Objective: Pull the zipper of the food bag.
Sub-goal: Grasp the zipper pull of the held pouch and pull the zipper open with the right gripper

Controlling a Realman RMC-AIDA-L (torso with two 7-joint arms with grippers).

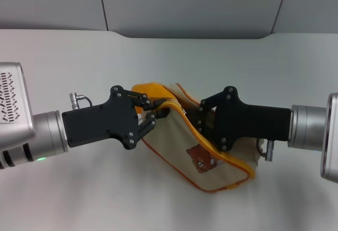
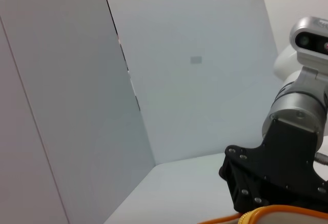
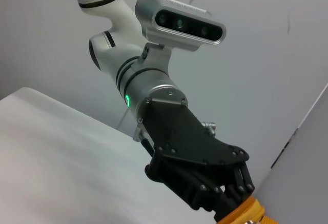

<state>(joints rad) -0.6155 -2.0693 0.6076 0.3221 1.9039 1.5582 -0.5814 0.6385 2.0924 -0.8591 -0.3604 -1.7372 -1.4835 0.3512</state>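
Gripping food bag | left hand clamped on strap | right hand unclear

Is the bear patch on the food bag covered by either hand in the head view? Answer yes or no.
No. The bear patch shows uncovered on the food bag side, below the right hand and right of the left hand.

You've got the food bag on the table, centre. Left gripper sits at its left end by the loop strap; right gripper sits on the zipper, just right of it.
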